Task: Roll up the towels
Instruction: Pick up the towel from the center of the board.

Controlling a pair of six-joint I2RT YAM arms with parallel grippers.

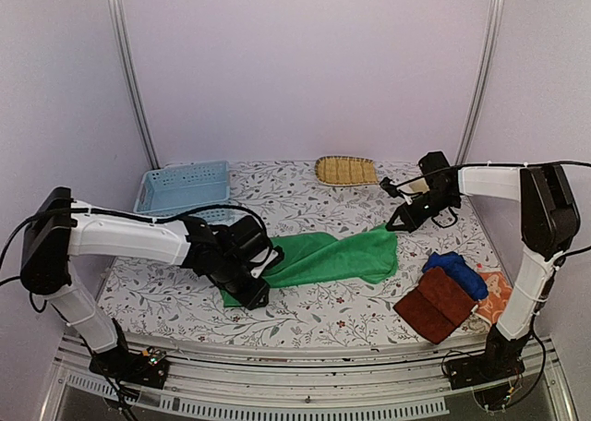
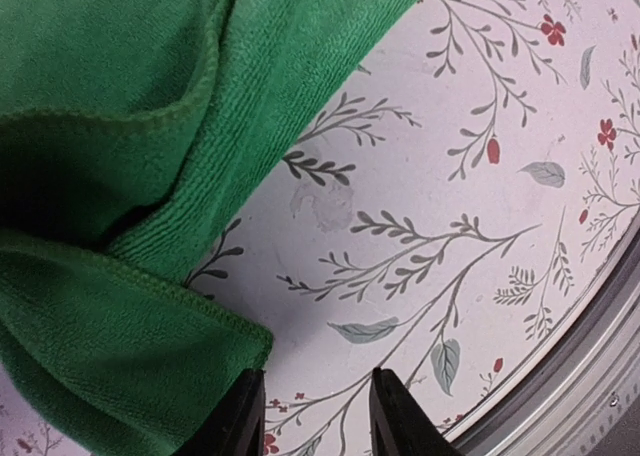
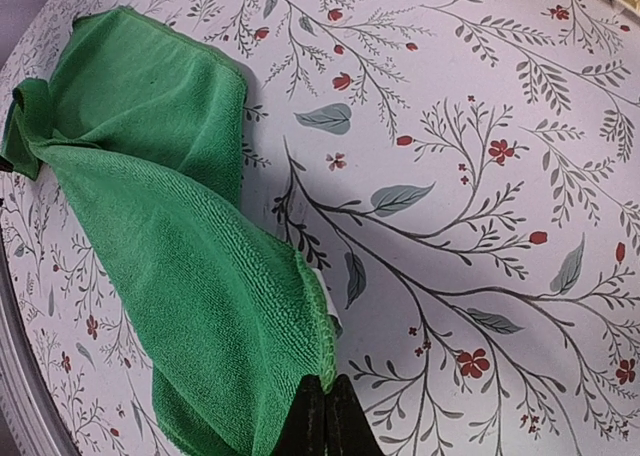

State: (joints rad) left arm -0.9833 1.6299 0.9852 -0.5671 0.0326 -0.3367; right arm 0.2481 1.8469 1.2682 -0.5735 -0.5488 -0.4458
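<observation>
The green towel [image 1: 337,255] lies twisted across mid-frame. At its left end the left gripper [image 2: 315,416] stands parted, gripping nothing. At its upper right corner the right gripper [image 3: 325,416] is pinched tight on the hem.

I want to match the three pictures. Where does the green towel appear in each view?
Top view: the green towel lies in the centre of the picture.
Left wrist: the green towel fills the left side.
Right wrist: the green towel runs from upper left to bottom centre.
Shared landmark: the flowered table cover under it.
</observation>
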